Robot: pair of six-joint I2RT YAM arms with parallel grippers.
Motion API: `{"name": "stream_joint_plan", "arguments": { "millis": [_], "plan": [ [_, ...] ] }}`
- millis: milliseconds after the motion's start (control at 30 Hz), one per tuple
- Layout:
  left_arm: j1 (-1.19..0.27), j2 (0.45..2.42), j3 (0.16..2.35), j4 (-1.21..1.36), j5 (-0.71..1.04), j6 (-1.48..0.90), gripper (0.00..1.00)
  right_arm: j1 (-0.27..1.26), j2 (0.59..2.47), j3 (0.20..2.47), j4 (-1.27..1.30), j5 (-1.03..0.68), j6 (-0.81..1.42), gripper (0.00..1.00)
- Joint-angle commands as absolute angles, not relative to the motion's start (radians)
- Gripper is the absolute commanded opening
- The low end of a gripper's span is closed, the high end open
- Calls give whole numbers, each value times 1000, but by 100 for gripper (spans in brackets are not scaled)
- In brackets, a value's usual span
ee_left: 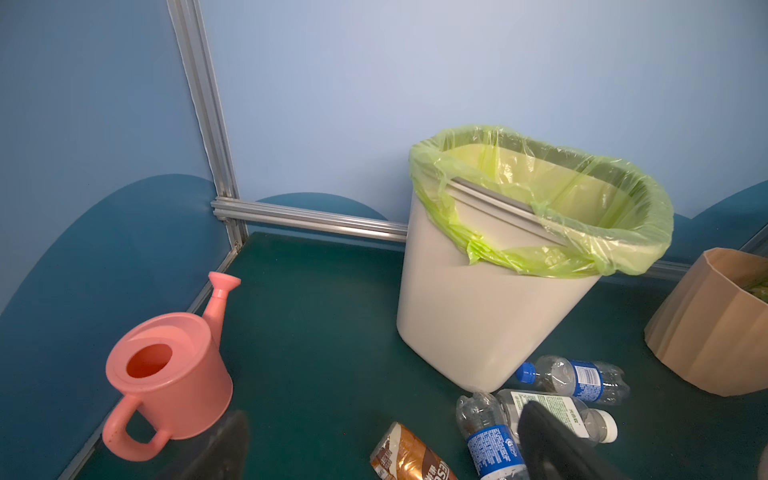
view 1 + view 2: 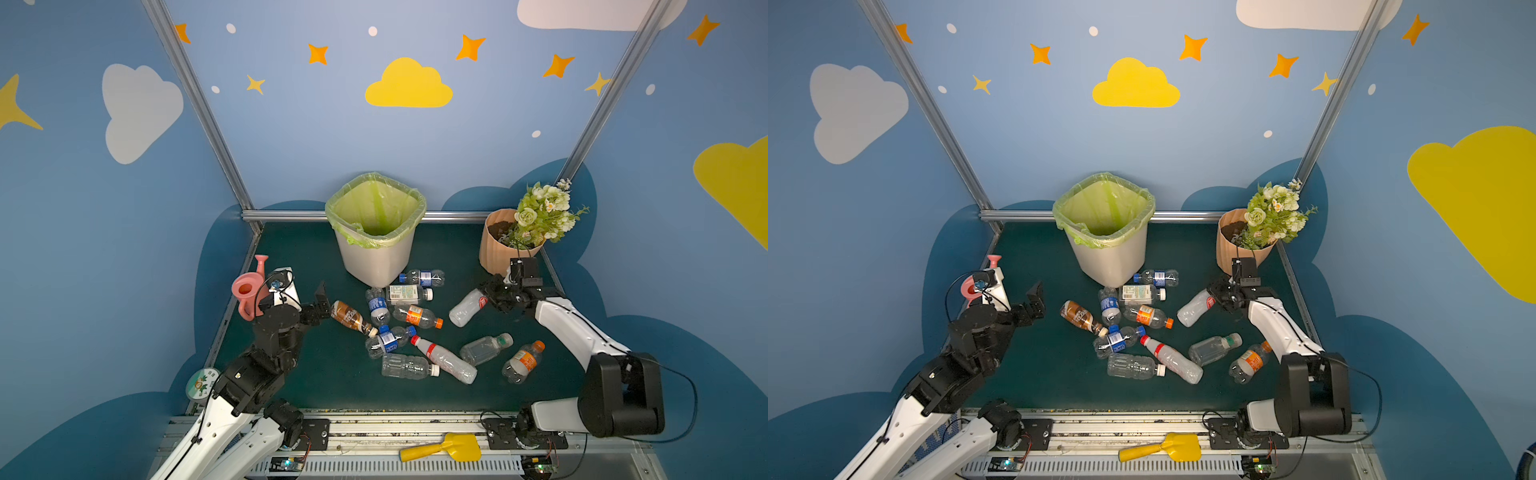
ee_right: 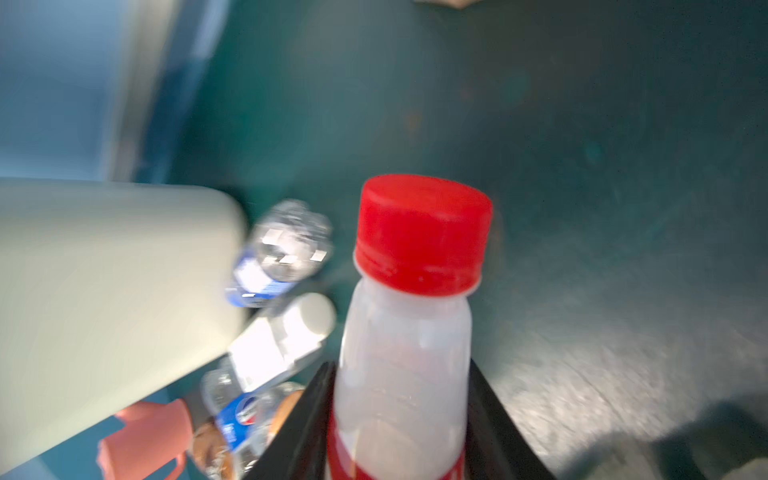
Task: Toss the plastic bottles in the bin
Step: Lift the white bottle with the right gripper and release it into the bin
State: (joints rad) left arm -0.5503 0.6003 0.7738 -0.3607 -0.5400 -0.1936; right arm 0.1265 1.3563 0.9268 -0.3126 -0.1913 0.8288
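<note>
The right pincer (image 2: 489, 300) grips a red-capped bottle (image 2: 464, 311); the left pincer (image 2: 324, 301) gapes wide, empty. Loose bottles (image 2: 415, 316) crowd the desk (image 2: 299, 374) between them, below the bin (image 2: 376, 266).

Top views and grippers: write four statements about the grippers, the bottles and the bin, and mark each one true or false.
1. The right gripper is shut on a red-capped milky bottle. True.
2. The left gripper holds the brown-labelled bottle. False: it is open and empty, and that bottle lies loose beside it.
3. The bin stands upright with a yellow-green bag folded over its rim. True.
4. The pink watering can lies inside the bin. False: it stands upright outside it.
</note>
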Motion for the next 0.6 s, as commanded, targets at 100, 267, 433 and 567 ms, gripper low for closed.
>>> {"name": "stream_joint_plan", "arguments": {
  "millis": [100,267,433,567],
  "plan": [
    [-541,617,769,-380,-561,-233,100,130,1210,1125,-349,-118,718,41],
    [-536,619,758,-376,-560,-247,100,178,1123,1254,-239,-25,648,40],
    [-536,610,752,-389,-560,-269,100,288,1121,1373,-111,74,545,40],
    [-535,594,744,-399,-557,-293,100,378,1171,1432,48,109,508,40]
  ]
}}
